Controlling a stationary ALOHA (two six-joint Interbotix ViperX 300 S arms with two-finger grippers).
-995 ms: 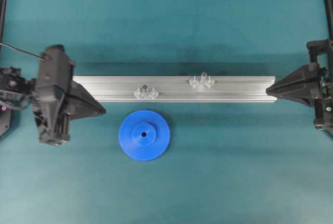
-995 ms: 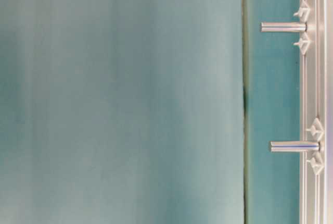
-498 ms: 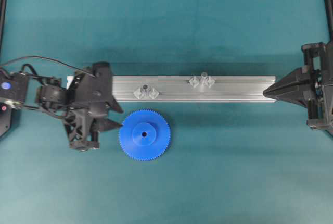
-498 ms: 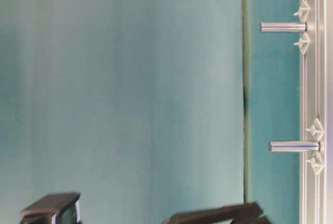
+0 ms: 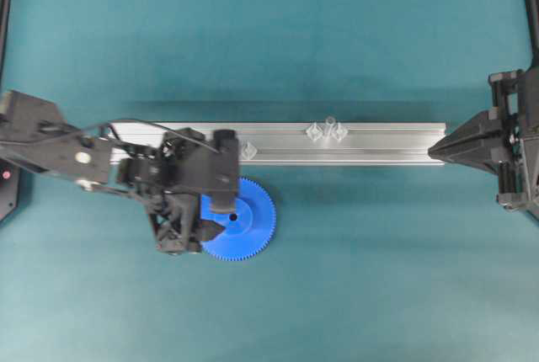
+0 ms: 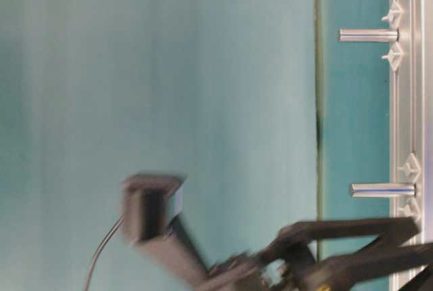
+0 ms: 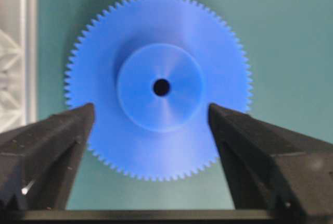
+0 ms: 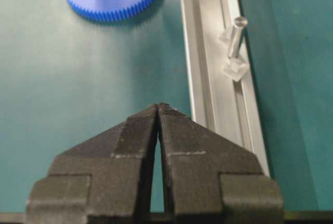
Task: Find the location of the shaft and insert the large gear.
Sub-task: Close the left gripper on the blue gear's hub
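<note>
The large blue gear lies flat on the mat in front of the aluminium rail. My left gripper is open above the gear's left part. In the left wrist view the gear lies between the spread fingertips, untouched. Two thin pins with translucent mounts stand on the rail: the upper pin and the lower pin. Their mount spacing looks alike, so I cannot tell which is the shaft. My right gripper is shut and empty at the rail's right end.
In the overhead view the left arm hides the left pin; one mount shows. The right pin stands free and also shows in the right wrist view. Black frame posts stand at both side edges.
My left arm has swung right from the rail's left end to above the gear, with its jaws open. The gear and the right arm have stayed put.
</note>
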